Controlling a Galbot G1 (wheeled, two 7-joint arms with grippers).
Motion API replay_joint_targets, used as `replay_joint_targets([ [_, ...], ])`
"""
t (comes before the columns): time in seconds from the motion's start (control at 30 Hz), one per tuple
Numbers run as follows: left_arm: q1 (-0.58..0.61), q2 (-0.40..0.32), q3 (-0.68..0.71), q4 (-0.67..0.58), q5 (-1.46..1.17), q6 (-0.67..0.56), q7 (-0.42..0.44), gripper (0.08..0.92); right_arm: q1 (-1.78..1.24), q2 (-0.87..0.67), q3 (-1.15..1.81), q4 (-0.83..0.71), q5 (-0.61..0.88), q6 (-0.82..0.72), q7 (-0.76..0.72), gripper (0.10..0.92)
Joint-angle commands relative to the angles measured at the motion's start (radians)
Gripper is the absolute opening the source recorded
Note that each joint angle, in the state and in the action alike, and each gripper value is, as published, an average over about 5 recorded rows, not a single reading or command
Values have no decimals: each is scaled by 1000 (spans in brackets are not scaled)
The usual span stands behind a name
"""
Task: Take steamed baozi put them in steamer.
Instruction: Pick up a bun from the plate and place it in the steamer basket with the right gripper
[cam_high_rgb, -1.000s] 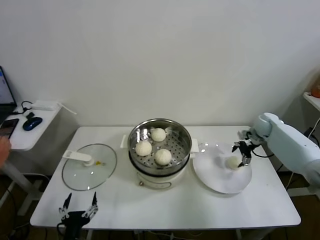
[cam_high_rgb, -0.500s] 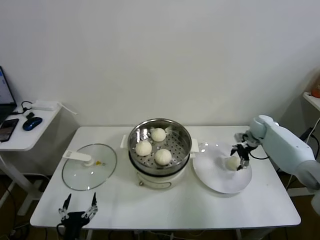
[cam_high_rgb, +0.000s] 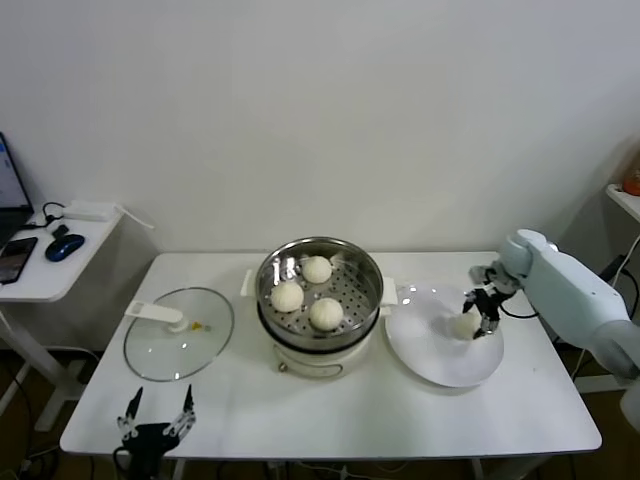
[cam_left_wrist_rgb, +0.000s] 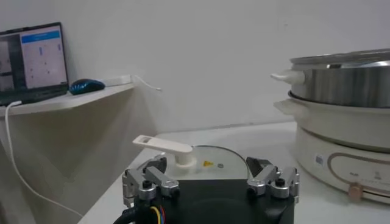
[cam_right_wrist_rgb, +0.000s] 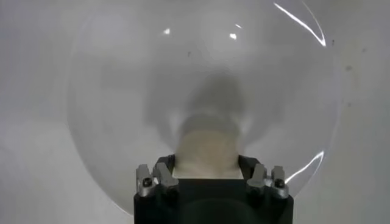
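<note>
Three cream-white baozi (cam_high_rgb: 287, 296) lie on the perforated floor of the steel steamer (cam_high_rgb: 372, 270), which stands on its white pot base at the table's middle. A fourth baozi (cam_high_rgb: 464, 325) is on the white plate (cam_high_rgb: 440, 365) to the right. My right gripper (cam_high_rgb: 478, 312) is over the plate with its fingers on both sides of this baozi, shut on it. In the right wrist view the baozi (cam_right_wrist_rgb: 206, 152) fills the space between the fingers of the right gripper (cam_right_wrist_rgb: 206, 165), above the plate (cam_right_wrist_rgb: 109, 91). My left gripper (cam_high_rgb: 157, 415) is open and empty at the table's front left edge.
The glass lid (cam_high_rgb: 178, 335) lies flat at the table's left; it also shows in the left wrist view (cam_left_wrist_rgb: 201, 155), ahead of the left gripper (cam_left_wrist_rgb: 206, 169). The steamer (cam_left_wrist_rgb: 341, 79) stands to the right of it. A side desk (cam_high_rgb: 60, 262) with a mouse and laptop is at the far left.
My right gripper has shifted slightly left and settled around the baozi on the plate. A hand at the far left edge has gone. The left arm has not moved.
</note>
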Motion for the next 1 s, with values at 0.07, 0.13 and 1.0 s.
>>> replay_joint_targets([
  [0.07, -2, -1, -1, 2, -3, -1, 0, 823, 32, -5, -23, 22, 16, 0, -7, 696],
  [0.13, -3, -1, -1, 3, -6, -1, -1, 823, 59, -10, -49, 38, 37, -2, -9, 696],
  [1.0, 1, -2, 14, -27, -24, -2, 1, 823, 680, 134, -667, 321, 805, -260, 14, 696],
])
